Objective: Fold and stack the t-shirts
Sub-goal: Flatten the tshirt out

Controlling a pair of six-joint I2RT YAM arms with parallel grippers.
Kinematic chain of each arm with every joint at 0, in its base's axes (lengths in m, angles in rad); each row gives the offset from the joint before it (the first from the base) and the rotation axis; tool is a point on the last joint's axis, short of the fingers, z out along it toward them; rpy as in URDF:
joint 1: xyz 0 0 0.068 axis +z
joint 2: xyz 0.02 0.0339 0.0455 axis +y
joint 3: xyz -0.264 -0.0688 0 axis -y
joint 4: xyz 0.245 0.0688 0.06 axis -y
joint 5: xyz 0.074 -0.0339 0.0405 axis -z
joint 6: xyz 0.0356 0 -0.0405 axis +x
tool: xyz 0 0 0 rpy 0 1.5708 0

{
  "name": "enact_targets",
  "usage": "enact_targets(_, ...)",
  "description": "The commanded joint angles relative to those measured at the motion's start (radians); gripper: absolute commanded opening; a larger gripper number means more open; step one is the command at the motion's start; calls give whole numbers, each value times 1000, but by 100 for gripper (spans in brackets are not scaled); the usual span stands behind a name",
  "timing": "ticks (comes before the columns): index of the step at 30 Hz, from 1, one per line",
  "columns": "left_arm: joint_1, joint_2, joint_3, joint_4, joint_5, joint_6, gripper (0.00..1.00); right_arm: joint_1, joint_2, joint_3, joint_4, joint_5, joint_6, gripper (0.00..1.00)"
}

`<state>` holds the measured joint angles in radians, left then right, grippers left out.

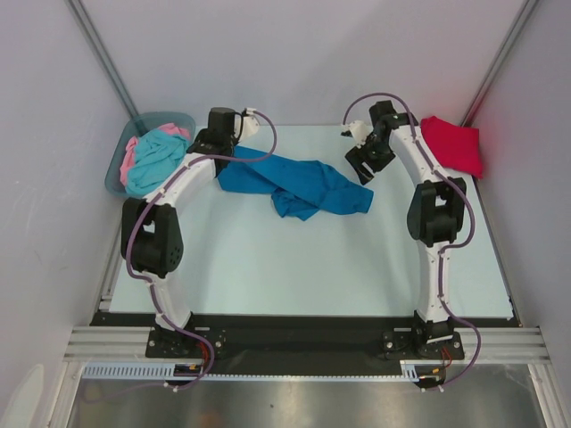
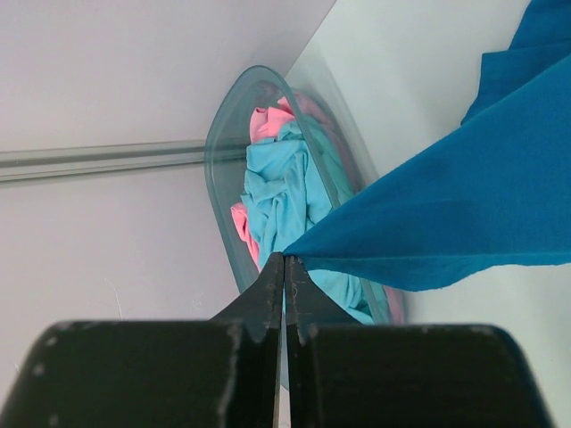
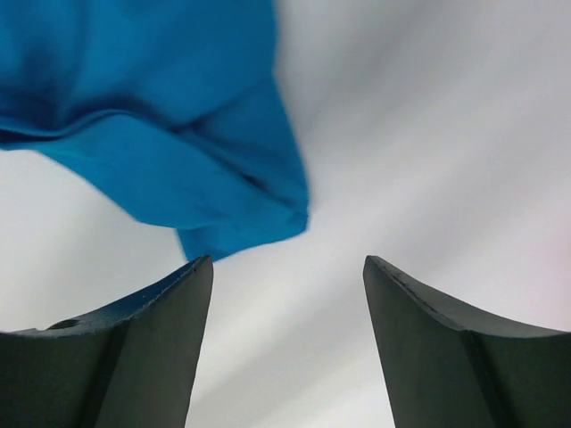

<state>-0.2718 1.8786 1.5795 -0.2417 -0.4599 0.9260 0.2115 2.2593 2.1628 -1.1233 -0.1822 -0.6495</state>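
Top external view shows the blue shirt [image 1: 299, 185] crumpled at the back of the table [image 1: 268, 267]. My left gripper [image 2: 284, 260] pinches one corner tight; my right gripper [image 3: 287, 267] gapes wide, empty, near the other end. I'd catch that end in a single layer, then draw both arms apart evenly.

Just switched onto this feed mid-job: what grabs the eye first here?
The blue t-shirt sprawls crumpled across the far middle of the table, one corner pinched in the shut left jaws; the right jaws hang open and empty near its other end. A red t-shirt lies in the far right corner, and a bin at far left holds a turquoise shirt and a pink shirt.
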Motion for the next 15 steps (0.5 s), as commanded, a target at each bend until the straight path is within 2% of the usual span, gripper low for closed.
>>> enact_targets(1,13,-18,19,30,-31,1,0,-4,-7,-9,49,33,21,73)
enact_targets(4,13,-22,22,27,-33,-1,0,-18,-9,-52,72,18,8,70)
enact_targets(11,13,-24,19,25,-31,19,0,-38,16,-80,74,-77,53,49)
enact_targets(15,11,-27,20,22,-31,27,0,-73,34,-84,74,-138,96,51)
